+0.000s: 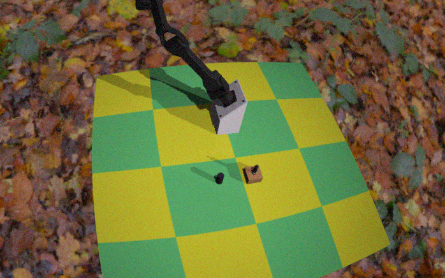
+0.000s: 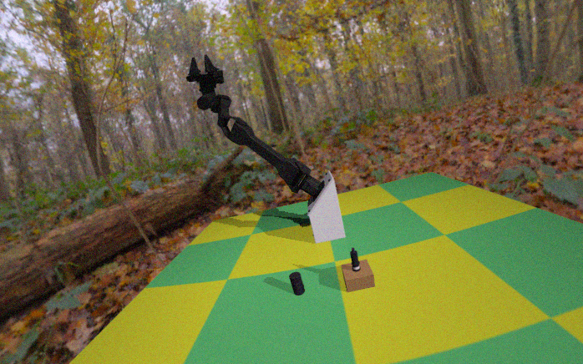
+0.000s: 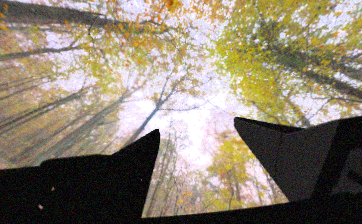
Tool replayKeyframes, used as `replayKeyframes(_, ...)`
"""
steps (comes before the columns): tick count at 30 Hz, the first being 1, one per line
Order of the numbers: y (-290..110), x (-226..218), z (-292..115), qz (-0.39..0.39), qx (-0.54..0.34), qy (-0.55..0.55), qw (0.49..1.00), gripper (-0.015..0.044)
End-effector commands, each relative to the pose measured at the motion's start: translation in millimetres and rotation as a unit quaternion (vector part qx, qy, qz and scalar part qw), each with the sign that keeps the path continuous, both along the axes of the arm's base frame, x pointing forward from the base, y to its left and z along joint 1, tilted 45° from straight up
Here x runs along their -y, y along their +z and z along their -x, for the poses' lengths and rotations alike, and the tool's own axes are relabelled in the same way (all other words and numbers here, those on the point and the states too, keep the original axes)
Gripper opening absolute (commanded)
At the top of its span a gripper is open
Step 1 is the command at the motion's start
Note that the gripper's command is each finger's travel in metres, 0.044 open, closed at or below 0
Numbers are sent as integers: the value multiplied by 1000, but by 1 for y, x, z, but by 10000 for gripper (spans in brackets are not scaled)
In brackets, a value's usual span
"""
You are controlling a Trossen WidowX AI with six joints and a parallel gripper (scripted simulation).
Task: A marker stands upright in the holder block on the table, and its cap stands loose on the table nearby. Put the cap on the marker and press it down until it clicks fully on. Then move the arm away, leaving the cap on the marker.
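1. The surface (image 2: 488, 253) is a flat board chequered in green and yellow squares, lying on ground strewn with brown and orange autumn leaves.
2. The setting is a woodland: tall trunks and yellowing foliage stand behind, and a fallen log (image 2: 81, 244) lies to the left of the surface in the exterior view.
3. A pale grey base block (image 1: 229, 110) stands on the far part of the surface and carries the black arm (image 2: 257, 147), which rises up and away from it.
4. The small brown holder block (image 2: 357, 276) sits on a yellow square near the middle of the surface; the marker (image 2: 354, 259) stands upright in it, dark and uncapped (its tip is too small to make out).
5. The black cap (image 2: 296, 283) stands loose on the neighbouring green square, just to the left of the holder block in the exterior view, apart from it and touching nothing but the surface.
6. The gripper (image 2: 201, 68) is high in the air, pointed skyward and well apart from cap and marker; its fingers stand wide with only tree canopy between them, holding nothing.
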State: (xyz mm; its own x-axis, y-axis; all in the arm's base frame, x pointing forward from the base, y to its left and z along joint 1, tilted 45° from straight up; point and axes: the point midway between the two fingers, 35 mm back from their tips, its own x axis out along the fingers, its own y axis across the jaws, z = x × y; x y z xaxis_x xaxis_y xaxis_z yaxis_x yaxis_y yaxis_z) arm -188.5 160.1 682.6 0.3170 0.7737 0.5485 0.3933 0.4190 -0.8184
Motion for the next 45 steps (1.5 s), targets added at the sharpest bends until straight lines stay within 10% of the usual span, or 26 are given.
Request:
replayKeyframes(1, 0, -1, 1, 1, 4, -3, 1000, 374)
replayKeyframes(6, -5, -35, 12, 33, 119, -94, 988, 242)
replayKeyframes(18, -43, -153, 5, 166, 400, -316, 844, 238)
replayKeyframes(45, -227, -340, -259, 537, 709, -405, 213, 238)
